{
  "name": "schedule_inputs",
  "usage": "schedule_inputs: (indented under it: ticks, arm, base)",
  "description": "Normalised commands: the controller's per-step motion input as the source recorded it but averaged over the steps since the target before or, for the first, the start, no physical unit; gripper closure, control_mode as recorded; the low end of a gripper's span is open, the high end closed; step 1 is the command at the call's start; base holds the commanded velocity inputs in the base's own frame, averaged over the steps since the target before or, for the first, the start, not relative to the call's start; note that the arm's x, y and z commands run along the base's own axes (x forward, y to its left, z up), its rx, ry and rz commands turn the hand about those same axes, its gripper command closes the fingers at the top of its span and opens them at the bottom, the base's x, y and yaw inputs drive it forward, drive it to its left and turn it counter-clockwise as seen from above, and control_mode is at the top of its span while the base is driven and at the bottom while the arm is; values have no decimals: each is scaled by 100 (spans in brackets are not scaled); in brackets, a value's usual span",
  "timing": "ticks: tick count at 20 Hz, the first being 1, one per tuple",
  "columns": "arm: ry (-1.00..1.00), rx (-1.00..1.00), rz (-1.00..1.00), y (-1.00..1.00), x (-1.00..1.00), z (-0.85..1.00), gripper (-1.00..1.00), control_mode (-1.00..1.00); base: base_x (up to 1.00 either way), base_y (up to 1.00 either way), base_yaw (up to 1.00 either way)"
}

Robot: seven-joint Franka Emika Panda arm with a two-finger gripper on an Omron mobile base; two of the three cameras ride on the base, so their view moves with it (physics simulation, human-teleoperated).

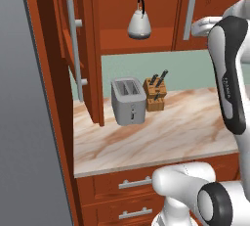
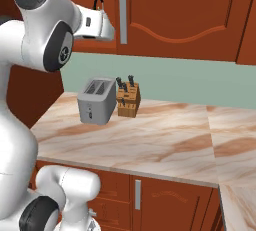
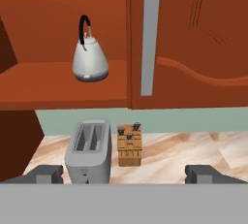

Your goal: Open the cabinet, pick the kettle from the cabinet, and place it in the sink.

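Item: kettle [image 3: 90, 58], silver w/ black arched handle, upright on the open cabinet [image 1: 161, 0] shelf, nearer its back than the front edge, left door swung out, right door shut w/ grey bar handle [image 3: 149, 34]. My pincer [image 3: 127, 174]: tips wide apart, nothing between them, well short of the kettle. Countertop [image 1: 171, 132] below: toaster [image 1: 129, 101] just left of knife block [image 1: 155, 93], both near the back edge by the wall.
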Motion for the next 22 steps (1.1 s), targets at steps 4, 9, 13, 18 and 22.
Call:
schedule_inputs:
  ticks: [4,9,13,18,22]
  arm:
    - [1,0,-4,-12,49,-1,-100,-100]
    - [1,0,-2,-6,53,-4,-100,-100]
    - [3,0,0,-12,53,-7,-100,-100]
    - [5,0,0,-13,53,-8,-100,-100]
    - [4,0,0,-14,51,-11,-100,-100]
  base:
    - [0,0,0]
    - [0,0,0]
    - [0,0,0]
    - [0,0,0]
    - [0,0,0]
